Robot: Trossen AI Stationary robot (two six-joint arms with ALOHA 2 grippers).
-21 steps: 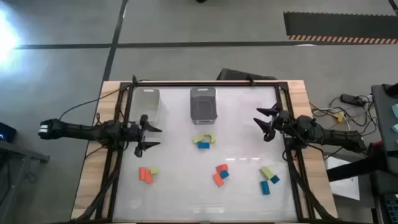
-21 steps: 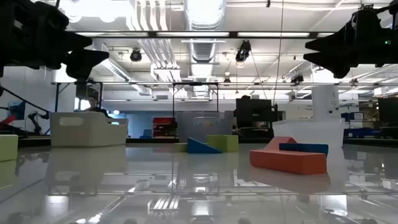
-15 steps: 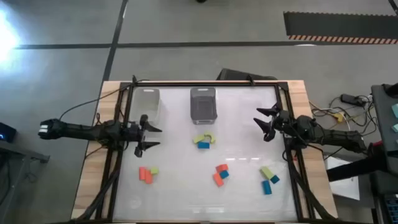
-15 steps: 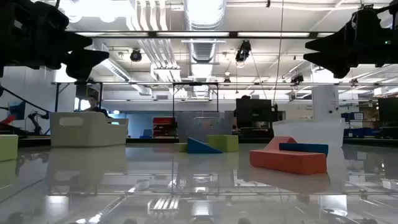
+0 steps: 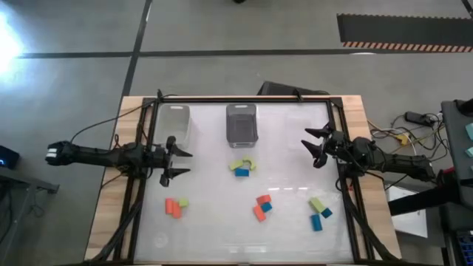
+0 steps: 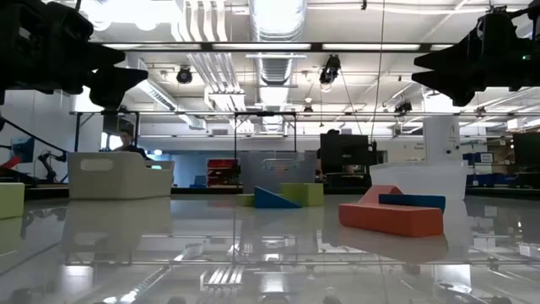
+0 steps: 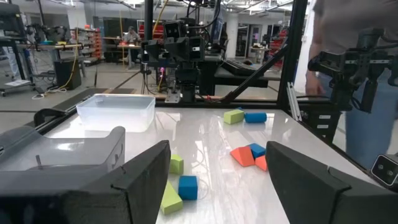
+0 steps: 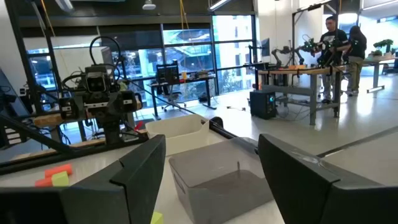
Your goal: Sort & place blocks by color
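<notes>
Small blocks (image 5: 242,167) in orange-red, lime green and blue lie flat on the white table in several clusters. A green and blue group sits at the centre. Orange-red with green (image 5: 175,207) lies near left. Orange-red with blue (image 5: 261,207) lies near centre, and green with blue (image 5: 318,213) near right. My left gripper (image 5: 185,162) hovers open at the table's left side, above the surface. My right gripper (image 5: 309,148) hovers open at the right side. They face each other. In the left wrist view my left gripper (image 7: 217,149) frames the centre blocks (image 7: 186,185).
A clear bin (image 5: 176,122) and a grey bin (image 5: 241,123) stand at the far side of the table, between the arms. A black frame (image 5: 244,98) runs round the table edge. A person (image 7: 354,93) stands beyond the right edge. Bare surface lies between the clusters.
</notes>
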